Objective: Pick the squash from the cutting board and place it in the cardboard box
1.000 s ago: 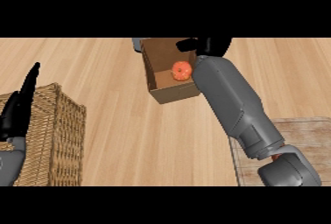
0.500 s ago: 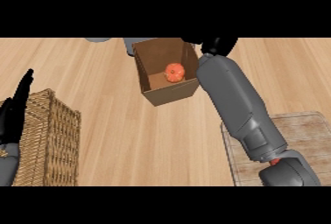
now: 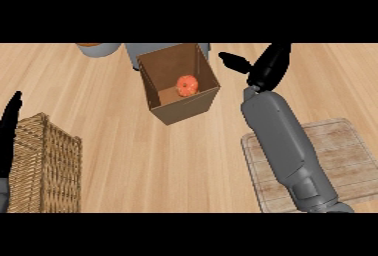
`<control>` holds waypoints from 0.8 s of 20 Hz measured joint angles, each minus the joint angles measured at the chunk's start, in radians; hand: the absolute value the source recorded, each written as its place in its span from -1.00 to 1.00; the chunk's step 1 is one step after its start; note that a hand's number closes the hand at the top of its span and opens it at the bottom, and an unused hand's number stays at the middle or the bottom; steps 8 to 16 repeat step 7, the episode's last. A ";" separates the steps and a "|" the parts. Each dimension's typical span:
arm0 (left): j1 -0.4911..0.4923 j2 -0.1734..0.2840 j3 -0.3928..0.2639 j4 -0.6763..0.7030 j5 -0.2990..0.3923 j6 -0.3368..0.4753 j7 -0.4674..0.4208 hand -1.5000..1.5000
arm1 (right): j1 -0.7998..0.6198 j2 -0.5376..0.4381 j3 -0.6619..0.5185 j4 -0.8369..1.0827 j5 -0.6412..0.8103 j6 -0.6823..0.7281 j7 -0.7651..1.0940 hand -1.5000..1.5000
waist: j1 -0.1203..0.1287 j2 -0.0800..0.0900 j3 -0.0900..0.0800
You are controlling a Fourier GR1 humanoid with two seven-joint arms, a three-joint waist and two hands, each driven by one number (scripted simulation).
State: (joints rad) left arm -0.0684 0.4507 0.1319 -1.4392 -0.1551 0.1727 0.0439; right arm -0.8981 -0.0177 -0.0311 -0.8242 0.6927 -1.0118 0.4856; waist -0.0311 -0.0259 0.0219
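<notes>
One squash (image 3: 186,85), inside one box (image 3: 184,107) at twelve o'clock. One board (image 3: 341,150) at four o'clock. One wicker basket (image 3: 46,167) at eight o'clock. Two hands: right hand (image 3: 269,67) at one o'clock, left hand (image 3: 10,125) at nine o'clock.

Wicker basket (image 3: 44,167) and cutting board (image 3: 336,160) — both edge-cropped.
</notes>
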 measured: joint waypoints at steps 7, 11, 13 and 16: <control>0.040 0.008 0.022 -0.021 0.006 0.001 0.019 0.00 | 0.254 -0.025 0.088 -0.275 0.012 0.098 0.042 -1.00 | -0.036 -0.008 0.000; 0.040 0.008 0.022 -0.021 0.006 0.001 0.019 0.00 | 0.254 -0.025 0.088 -0.275 0.012 0.098 0.042 -1.00 | -0.036 -0.008 0.000; 0.040 0.008 0.022 -0.021 0.006 0.001 0.019 0.00 | 0.254 -0.025 0.088 -0.275 0.012 0.098 0.042 -1.00 | -0.036 -0.008 0.000; 0.040 0.008 0.022 -0.021 0.006 0.001 0.019 0.00 | 0.254 -0.025 0.088 -0.275 0.012 0.098 0.042 -1.00 | -0.036 -0.008 0.000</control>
